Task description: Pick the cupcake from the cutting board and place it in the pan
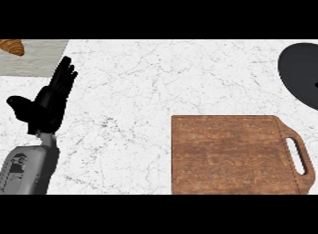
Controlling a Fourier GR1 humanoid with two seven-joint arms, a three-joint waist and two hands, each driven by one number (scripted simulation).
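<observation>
Bare marble bench [135,91] lies open between the left robot hand [47,103] at the left and the wooden cutting board [232,155] near right, with the dark pan [304,75] far right.

— Which hand shows?
— The left hand [45,103], at the left side, on its grey forearm [25,170] coming up from the lower edge.
— Its fingers?
— Straight, pointing up, thumb out to the side, holding nothing.

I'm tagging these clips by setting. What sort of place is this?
Probably a kitchen counter: a white marble top bearing a wooden cutting board, a dark pan and a croissant.
</observation>
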